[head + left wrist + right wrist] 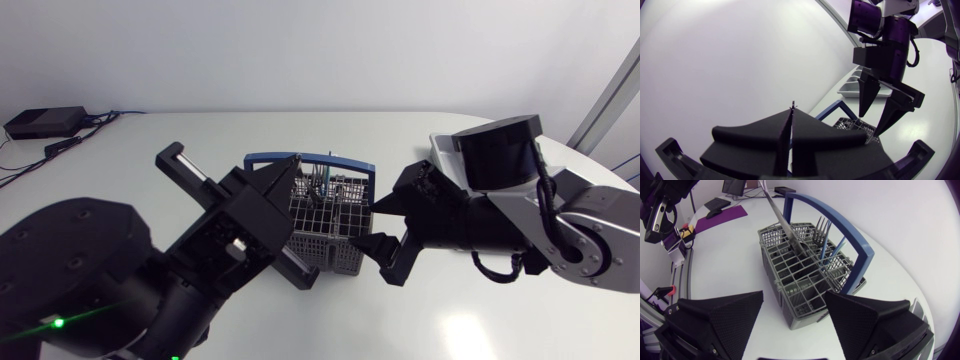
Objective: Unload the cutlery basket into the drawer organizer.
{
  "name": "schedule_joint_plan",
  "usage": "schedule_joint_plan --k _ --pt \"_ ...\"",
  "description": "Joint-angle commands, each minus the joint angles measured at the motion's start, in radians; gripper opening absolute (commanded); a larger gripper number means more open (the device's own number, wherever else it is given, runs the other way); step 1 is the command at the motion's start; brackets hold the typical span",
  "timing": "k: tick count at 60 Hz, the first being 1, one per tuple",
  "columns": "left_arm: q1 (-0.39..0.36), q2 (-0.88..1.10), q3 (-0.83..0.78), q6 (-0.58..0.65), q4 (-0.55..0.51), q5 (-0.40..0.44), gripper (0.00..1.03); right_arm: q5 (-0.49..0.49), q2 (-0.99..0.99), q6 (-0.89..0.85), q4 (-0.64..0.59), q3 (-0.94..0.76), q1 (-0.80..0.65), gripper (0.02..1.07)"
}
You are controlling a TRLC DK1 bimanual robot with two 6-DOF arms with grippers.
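The grey cutlery basket [330, 225] with a blue handle [310, 160] stands mid-table, holding forks and blue-handled pieces [826, 237]. A silver knife [785, 225] rises steeply out of one middle cell. My left gripper [292, 170] hangs over the basket's left side, shut, and a thin tip [793, 105] shows at its seam, so it seems shut on the knife. My right gripper [385, 235] stands open at the basket's right side, the basket [800, 275] just ahead of its fingers and nothing between them. The grey drawer organizer [860, 86] lies behind my right arm, mostly hidden.
A black box with cables [45, 122] sits at the table's far left corner. Both arms crowd the basket from either side. Bare white tabletop [330, 130] stretches behind the basket.
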Motion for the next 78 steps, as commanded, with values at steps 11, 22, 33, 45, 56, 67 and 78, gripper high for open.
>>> schedule_joint_plan --k 11,22,33,45,56,67,78 --pt "0.000 -0.005 -0.009 0.110 0.029 0.133 0.03 -0.005 0.014 0.006 0.010 -0.004 0.027 0.91" --pt "0.025 0.005 0.031 0.122 0.029 0.194 0.03 -0.005 0.017 0.007 0.011 -0.006 0.036 0.91" --pt "0.034 0.009 0.060 0.133 -0.006 0.249 0.03 0.012 0.042 0.018 0.011 -0.004 0.048 0.91" --pt "0.051 0.031 0.134 0.124 -0.098 0.292 0.03 0.016 0.051 0.019 0.011 -0.006 0.047 0.91" --pt "0.080 0.046 0.200 0.081 -0.221 0.331 0.03 0.016 0.045 0.019 0.010 -0.012 0.045 0.91" --pt "0.106 0.049 0.260 0.038 -0.352 0.386 0.03 0.016 0.040 0.018 0.008 -0.019 0.042 0.91" --pt "0.128 0.060 0.332 -0.010 -0.491 0.440 0.03 0.016 0.031 0.018 0.006 -0.021 0.042 0.91"
